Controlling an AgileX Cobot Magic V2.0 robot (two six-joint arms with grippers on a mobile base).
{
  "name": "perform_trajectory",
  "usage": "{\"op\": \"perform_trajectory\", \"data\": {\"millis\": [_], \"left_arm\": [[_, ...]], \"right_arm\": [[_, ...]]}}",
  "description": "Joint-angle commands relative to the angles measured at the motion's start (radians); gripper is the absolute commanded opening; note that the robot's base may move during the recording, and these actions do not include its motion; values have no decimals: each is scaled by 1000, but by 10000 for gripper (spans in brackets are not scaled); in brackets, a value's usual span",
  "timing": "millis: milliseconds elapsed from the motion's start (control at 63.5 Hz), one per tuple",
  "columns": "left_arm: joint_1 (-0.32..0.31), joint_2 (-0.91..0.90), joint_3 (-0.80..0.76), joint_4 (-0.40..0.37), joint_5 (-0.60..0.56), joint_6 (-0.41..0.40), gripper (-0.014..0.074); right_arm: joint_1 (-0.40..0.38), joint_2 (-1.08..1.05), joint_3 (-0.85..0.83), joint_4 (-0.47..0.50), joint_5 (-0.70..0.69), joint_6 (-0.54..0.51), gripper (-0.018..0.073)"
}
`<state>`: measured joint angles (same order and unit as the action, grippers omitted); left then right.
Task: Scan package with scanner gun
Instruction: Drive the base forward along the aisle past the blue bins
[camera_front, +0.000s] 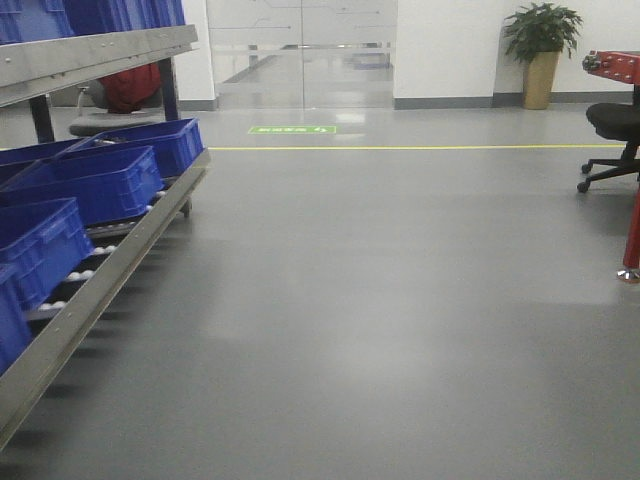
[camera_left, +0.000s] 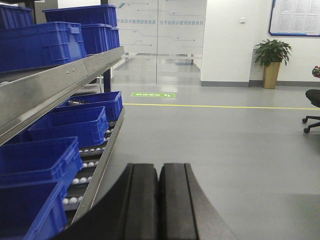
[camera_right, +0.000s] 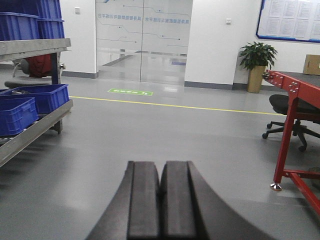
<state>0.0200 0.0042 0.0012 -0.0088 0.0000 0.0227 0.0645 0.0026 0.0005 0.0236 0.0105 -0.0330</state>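
Pointing ahead over grey floor (camera_left: 225, 145), left pincer (camera_left: 159, 172) and right pincer (camera_right: 161, 170) sit closed.

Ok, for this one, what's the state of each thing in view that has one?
Left end effector: shut, holding nothing.
Right end effector: shut, holding nothing.
Glass doors: closed.
Office chair: unoccupied.
Blue bins: lidless, sitting on the roller rack.
Package: on the red workbench.
Scanner gun: in no view.
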Motion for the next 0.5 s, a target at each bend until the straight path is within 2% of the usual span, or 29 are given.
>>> {"op": "perform_trajectory", "data": {"millis": [0,488], "left_arm": [[-4,-4,-1,-5,-19,-9,-102],[-4,-4,-1,-5,-19,-9,-102]], "right_arm": [[1,-3,0,-7,-20,-2,-162],[1,-3,0,-7,-20,-2,-162]]}}
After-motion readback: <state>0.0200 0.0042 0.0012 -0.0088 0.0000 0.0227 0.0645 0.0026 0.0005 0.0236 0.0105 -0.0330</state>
